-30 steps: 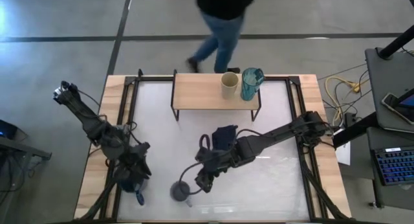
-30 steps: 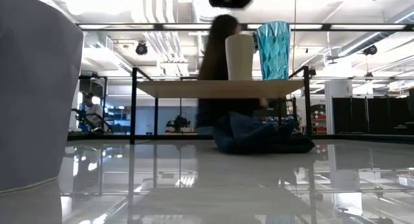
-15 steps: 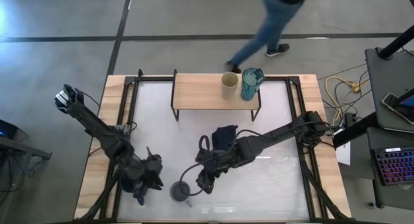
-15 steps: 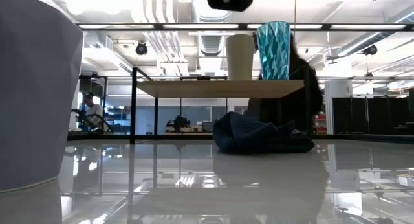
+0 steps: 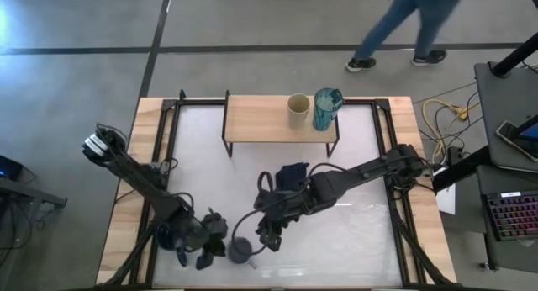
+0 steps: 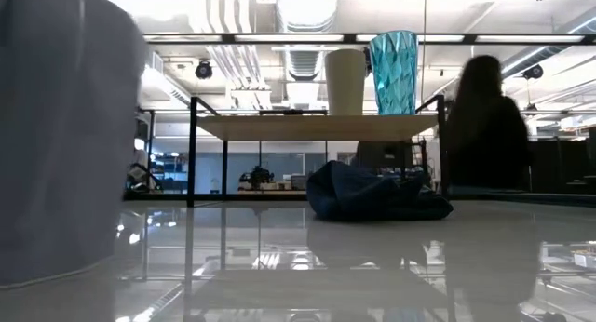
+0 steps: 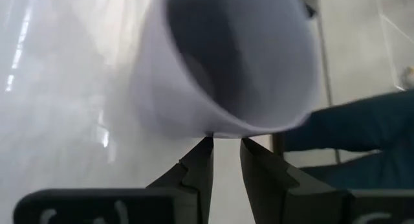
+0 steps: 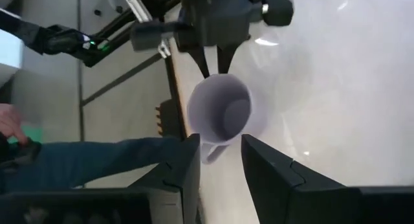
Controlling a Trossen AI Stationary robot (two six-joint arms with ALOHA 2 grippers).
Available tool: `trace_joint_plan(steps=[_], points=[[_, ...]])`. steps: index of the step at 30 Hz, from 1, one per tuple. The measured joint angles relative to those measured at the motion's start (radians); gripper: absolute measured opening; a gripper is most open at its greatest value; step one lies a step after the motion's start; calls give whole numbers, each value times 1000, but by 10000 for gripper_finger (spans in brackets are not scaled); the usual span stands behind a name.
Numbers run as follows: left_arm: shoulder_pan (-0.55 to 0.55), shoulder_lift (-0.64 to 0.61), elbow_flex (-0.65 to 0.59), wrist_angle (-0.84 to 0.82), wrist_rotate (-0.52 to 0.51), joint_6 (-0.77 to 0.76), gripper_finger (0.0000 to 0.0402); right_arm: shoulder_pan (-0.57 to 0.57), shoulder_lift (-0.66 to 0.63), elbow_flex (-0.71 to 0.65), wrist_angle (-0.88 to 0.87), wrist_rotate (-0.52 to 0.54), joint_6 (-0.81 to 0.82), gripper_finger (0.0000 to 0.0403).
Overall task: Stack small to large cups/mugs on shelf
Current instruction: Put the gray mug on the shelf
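Observation:
The grey-lavender mug stands upright near the table's near edge and looms in the low view. My left gripper, fingers a narrow gap apart, is at its left rim. My right gripper is part open, well above the mug and to its right, its fingers clear of the handle. The dark blue mug sits half hidden under the left arm. The beige cup and teal mug stand on the right part of the shelf. My left gripper has both fingertips against the outside of the grey-lavender mug's rim, on its left side. It comes slanting down from the table's left. Neither finger is inside the mug. The mug stands upright on the table.
A dark navy cloth lies bunched at mid-table, in front of the shelf and under the right arm. A person walks on the floor beyond the far edge. Cables lie off the table's right edge.
My left gripper has swept from beside the dark blue mug toward the table's right and near edge, up to the grey-lavender mug. The mug has shifted a little toward the right and shows blurred in the low view. The person has walked rightward behind the table.

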Motion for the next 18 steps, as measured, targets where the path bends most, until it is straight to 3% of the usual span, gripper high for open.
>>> trace_joint_plan(steps=[10,18], points=[[136,108,7,266,-34,54,63,7,0,127,-224,32,-5,101],[245,133,14,323,27,114,63,72,0,180,-601,26,142,101]])
